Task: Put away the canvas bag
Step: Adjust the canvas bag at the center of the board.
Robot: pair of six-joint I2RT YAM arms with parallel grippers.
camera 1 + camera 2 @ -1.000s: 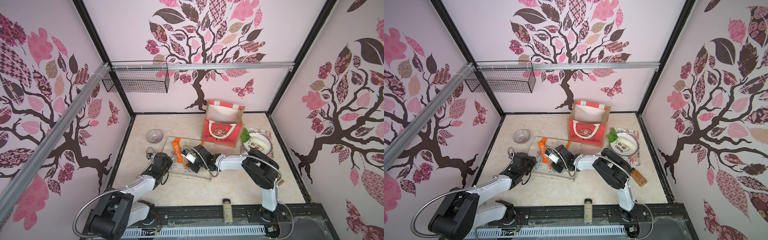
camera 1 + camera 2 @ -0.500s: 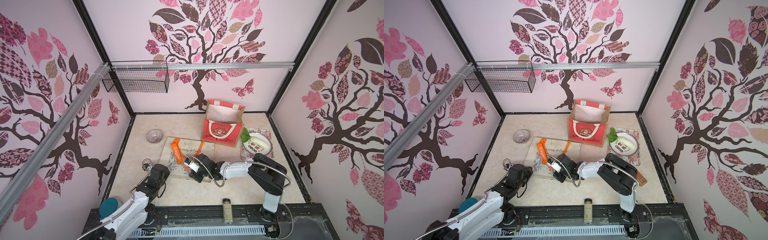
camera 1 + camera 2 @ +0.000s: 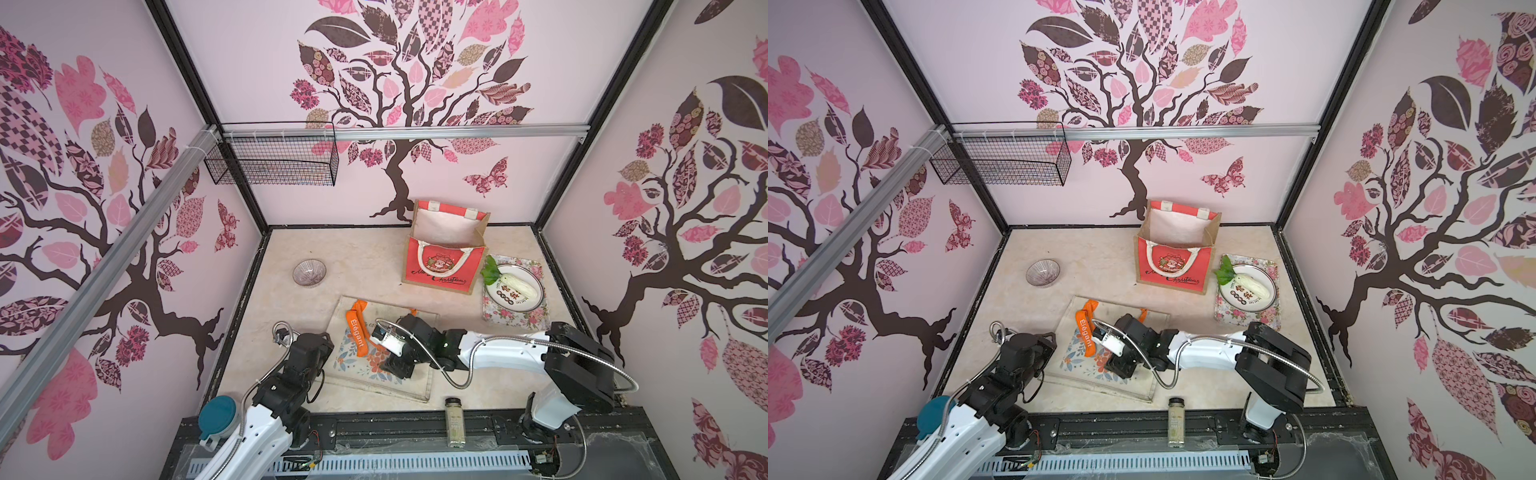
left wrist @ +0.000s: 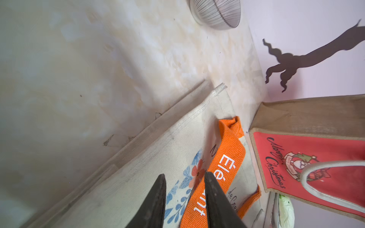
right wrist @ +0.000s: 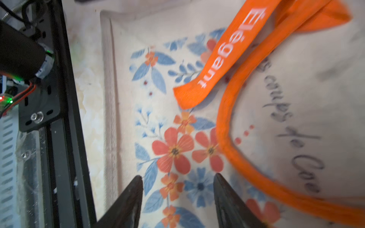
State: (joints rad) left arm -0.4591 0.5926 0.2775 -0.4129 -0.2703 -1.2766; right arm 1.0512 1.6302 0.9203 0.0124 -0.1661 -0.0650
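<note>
The canvas bag (image 3: pixel 359 374) was seen lying flat on the tabletop (image 3: pixel 365 266) toward its front edge, floral print up, in both top views. Its orange strap (image 3: pixel 356 334), printed "Elégant", was laid across the cloth. The right gripper (image 5: pixel 177 176) was held low over the print, with its jaws apart and only the flowers showing between them. A second orange handle (image 5: pixel 225 128) was curved just beside one of its fingers (image 5: pixel 223 189), and contact with it could not be judged. The left gripper (image 4: pixel 183 175) was placed at the bag's left edge, pointed across the cloth toward the strap. Its jaws were parted by a narrow gap and held nothing. A red Christmas bag (image 3: pixel 444 266) was stood upright behind the canvas bag, with a bowl (image 3: pixel 309 273) well to its left. A spice jar (image 3: pixel 454 422) was set at the front rail.
</note>
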